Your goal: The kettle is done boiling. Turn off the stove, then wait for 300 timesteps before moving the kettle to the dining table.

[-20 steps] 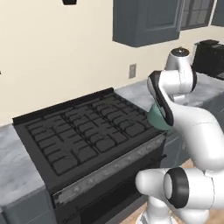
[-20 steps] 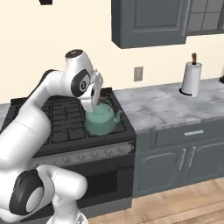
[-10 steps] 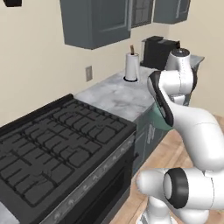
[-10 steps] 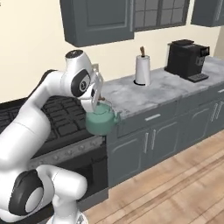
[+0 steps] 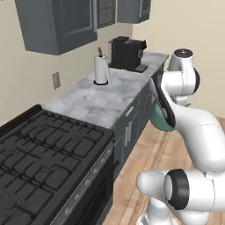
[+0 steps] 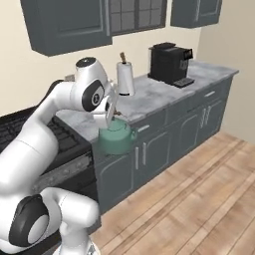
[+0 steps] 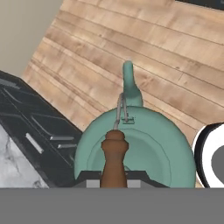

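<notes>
The stove (image 5: 48, 158) lies at the left of the left base view, its grates bare, and next to it runs the marble counter (image 5: 103, 99) with a paper towel roll (image 5: 101, 69) and a black coffee machine (image 5: 126, 52) toward the far end. The kettle (image 6: 115, 138) is off the stove and in the air, hanging in front of the grey cabinet fronts (image 6: 164, 134) above the wooden floor (image 6: 199, 199). The gripper (image 6: 111, 115) is closed on the kettle's brown wooden handle grip, directly above the lid knob, so the body hangs straight below it (spout pointing away from the hand, out over the floor). The dining table is still to be reached, so the carry likely depends on keeping the kettle hanging level under the gripper.
</notes>
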Motion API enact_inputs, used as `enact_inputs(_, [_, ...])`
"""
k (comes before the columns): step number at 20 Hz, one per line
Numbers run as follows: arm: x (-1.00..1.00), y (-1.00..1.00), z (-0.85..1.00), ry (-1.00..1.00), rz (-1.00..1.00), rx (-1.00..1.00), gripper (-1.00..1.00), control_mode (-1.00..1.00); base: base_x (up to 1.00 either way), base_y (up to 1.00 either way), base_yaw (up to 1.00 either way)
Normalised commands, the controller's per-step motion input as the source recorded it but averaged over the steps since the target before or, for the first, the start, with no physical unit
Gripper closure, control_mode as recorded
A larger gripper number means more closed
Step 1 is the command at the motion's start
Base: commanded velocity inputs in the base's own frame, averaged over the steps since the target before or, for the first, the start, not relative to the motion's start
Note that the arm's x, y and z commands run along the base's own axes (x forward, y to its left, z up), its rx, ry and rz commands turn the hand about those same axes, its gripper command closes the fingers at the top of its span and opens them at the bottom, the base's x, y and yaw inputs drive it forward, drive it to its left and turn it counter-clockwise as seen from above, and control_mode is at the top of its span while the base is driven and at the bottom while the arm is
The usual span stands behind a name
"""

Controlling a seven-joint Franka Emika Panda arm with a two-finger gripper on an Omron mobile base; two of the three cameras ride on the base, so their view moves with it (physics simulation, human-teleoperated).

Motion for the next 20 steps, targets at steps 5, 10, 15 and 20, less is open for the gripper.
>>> enact_inputs(5, [0.0,0.0,0.0,0.0,0.0,0.0,1.0,1.0,0.36,-0.4,-0.37])
enact_inputs(10, [0.0,0.0,0.0,0.0,0.0,0.0,1.0,1.0,0.35,-0.48,-0.37])
enact_inputs(15, [0.0,0.0,0.0,0.0,0.0,0.0,1.0,1.0,0.39,-0.47,-0.38])
enact_inputs(20, [0.0,0.0,0.0,0.0,0.0,0.0,1.0,1.0,0.41,-0.46,-0.39])
